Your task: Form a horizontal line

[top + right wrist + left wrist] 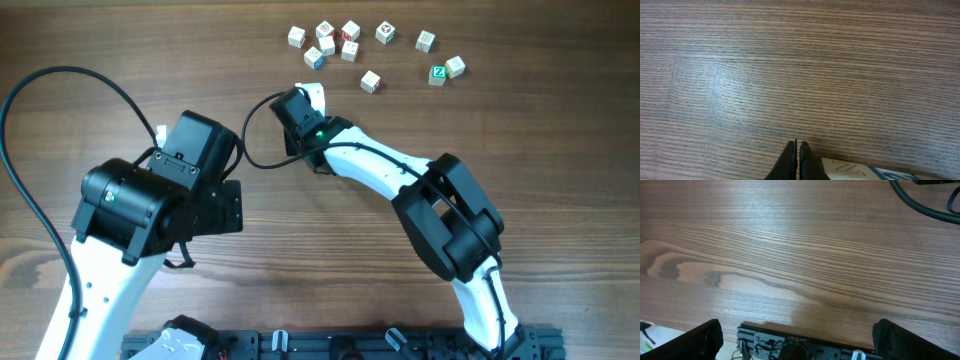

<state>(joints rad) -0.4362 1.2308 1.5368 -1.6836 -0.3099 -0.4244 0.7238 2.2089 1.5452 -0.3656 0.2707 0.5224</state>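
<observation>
My right gripper point(797, 150) is shut and empty, its tips low over the wood. Just right of the fingers lies a white-faced letter cube point(852, 169), with a blue-marked cube face point(897, 175) touching its right side at the frame's bottom edge. In the overhead view the right gripper point(300, 100) covers most of these cubes, and only a white bit point(316, 94) shows. No full row of three cubes shows, and no green face beside them. My left gripper point(797, 340) is open and empty over bare wood.
Several loose letter cubes point(327, 44) lie scattered at the table's far side. A green-faced cube point(438, 73) touches a white one point(455, 66). A single cube point(371, 81) lies nearer. A black cable point(920, 202) crosses the left wrist view's top right.
</observation>
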